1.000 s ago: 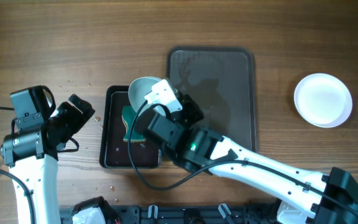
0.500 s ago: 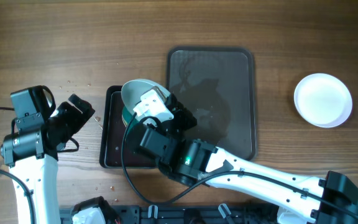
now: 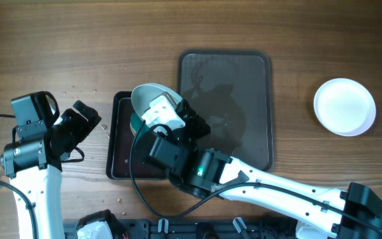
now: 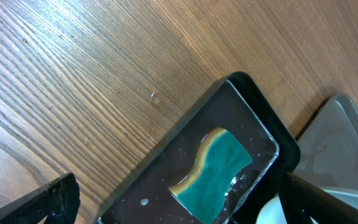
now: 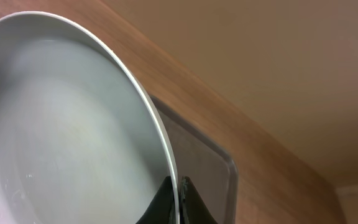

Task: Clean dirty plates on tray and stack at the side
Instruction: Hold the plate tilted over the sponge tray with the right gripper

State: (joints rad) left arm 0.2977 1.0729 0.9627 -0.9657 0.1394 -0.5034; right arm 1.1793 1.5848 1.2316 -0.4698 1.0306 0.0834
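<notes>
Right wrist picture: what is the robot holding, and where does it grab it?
The right gripper pinches a white plate by its rim, the edge squeezed between both fingers. The left gripper is open and holds nothing.

teal sponge [image 4: 219,165] sat in the small black tray [image 4: 263,106], up near its right corner, water drops around it. wooden table [image 4: 92,68] underneath. big grey tray [image 4: 340,130] was just beside it, white plate [image 4: 353,199] edge peeking in bottom right. left gripper [image 4: 180,182] was spread wide.
</notes>
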